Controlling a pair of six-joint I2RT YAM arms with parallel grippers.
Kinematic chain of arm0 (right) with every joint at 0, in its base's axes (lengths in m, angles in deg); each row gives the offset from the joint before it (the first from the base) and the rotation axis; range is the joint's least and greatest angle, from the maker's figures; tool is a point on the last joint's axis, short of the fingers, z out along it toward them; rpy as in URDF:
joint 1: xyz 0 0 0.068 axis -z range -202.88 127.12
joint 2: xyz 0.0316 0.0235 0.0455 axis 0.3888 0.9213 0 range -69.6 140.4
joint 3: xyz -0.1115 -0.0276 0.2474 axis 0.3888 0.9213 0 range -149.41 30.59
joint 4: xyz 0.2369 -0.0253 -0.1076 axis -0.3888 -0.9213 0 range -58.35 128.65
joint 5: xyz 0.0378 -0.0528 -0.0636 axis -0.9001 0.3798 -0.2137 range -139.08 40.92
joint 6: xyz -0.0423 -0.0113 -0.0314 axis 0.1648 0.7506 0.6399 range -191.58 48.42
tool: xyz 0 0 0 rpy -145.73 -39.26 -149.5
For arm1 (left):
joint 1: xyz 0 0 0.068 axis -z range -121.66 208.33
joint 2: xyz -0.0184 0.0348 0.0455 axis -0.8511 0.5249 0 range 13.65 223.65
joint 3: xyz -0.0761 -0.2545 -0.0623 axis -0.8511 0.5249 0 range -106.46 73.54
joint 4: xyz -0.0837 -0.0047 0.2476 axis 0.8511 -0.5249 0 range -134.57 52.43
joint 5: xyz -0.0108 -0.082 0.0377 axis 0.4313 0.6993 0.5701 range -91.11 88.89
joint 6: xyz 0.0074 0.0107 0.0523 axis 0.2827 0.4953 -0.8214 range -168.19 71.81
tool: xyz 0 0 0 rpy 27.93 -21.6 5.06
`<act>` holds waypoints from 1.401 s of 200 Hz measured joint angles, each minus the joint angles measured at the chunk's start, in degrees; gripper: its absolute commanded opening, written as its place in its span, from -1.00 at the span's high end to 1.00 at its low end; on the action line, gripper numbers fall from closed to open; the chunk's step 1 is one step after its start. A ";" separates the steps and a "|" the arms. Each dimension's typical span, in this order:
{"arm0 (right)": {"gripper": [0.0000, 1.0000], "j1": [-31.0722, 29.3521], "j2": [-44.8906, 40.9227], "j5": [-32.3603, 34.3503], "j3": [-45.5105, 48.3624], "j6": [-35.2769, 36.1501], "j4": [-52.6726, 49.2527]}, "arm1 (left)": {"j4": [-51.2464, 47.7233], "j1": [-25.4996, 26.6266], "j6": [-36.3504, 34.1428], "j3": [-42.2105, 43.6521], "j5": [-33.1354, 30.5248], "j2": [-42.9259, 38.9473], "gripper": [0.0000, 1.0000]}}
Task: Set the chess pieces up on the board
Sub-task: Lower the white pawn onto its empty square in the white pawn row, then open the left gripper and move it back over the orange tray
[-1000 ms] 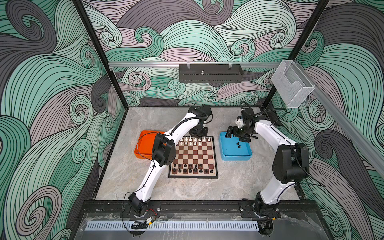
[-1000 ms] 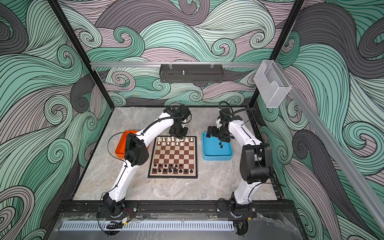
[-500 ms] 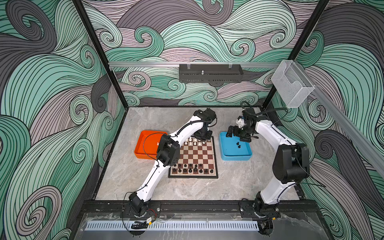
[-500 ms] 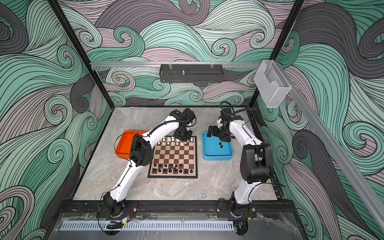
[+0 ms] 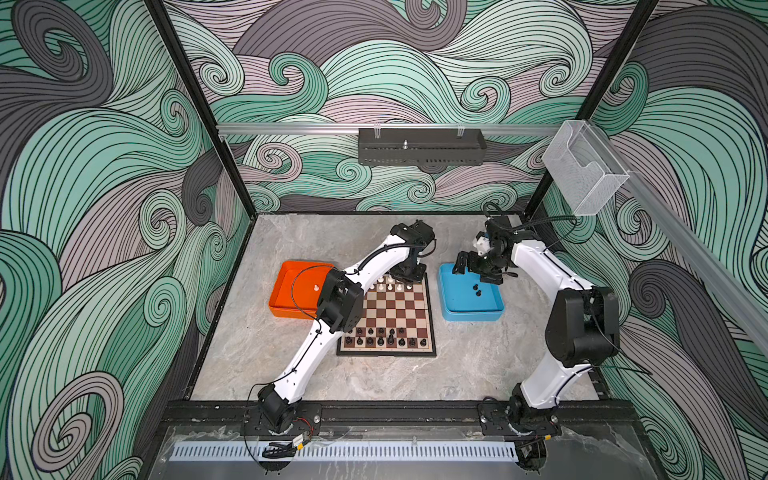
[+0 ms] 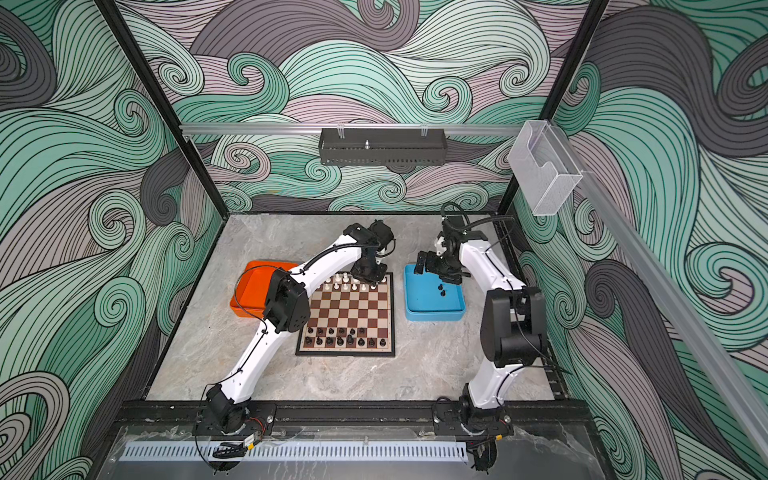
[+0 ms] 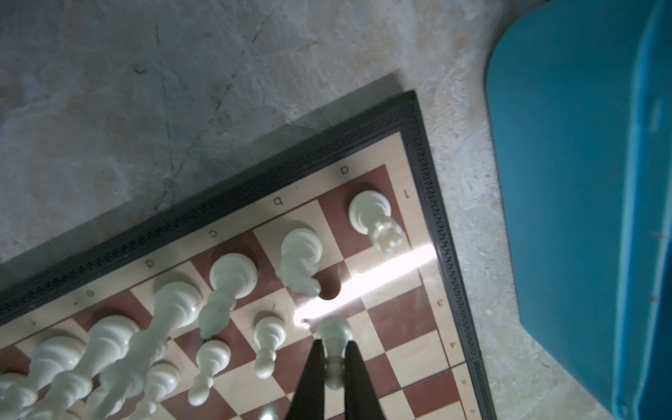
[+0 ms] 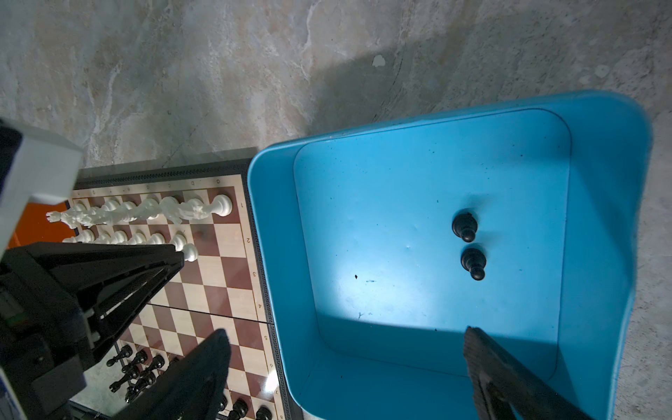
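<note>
The board [image 5: 386,354] lies mid-table in both top views, with white chess pieces [image 5: 390,285] on its two far rows and black ones [image 5: 382,337] on its two near rows. My left gripper [image 7: 334,343] is shut on a white pawn [image 7: 334,332], low over the board's far right corner beside the white rook [image 7: 372,212] and knight [image 7: 300,254]. I cannot tell whether the pawn's base touches the board. My right gripper [image 8: 345,331] hangs open and empty above the blue tray [image 8: 276,254], where two black pawns [image 8: 469,247] stand.
An orange tray [image 5: 286,307] left of the board holds one white piece [image 5: 316,287]. The blue tray [image 5: 471,318] sits just right of the board. The left arm's elbow [image 5: 340,303] hangs over the board's left edge.
The left arm has swung right and down, carrying the white pawn to the board's far right corner. The right arm has stayed still.
</note>
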 measured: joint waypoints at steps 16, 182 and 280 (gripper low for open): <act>-1.00 0.04 0.00 -0.04 0.00 0.00 0.02 | 0.07 0.00 0.11 0.00 -0.17 0.31 0.74; -1.00 0.22 0.00 -0.50 0.00 0.00 0.02 | 0.98 0.00 0.74 -0.09 -0.70 0.61 0.40; -1.00 0.22 -0.57 0.15 0.02 -0.28 0.02 | 0.04 -0.50 1.07 -0.15 -6.10 -16.55 -0.49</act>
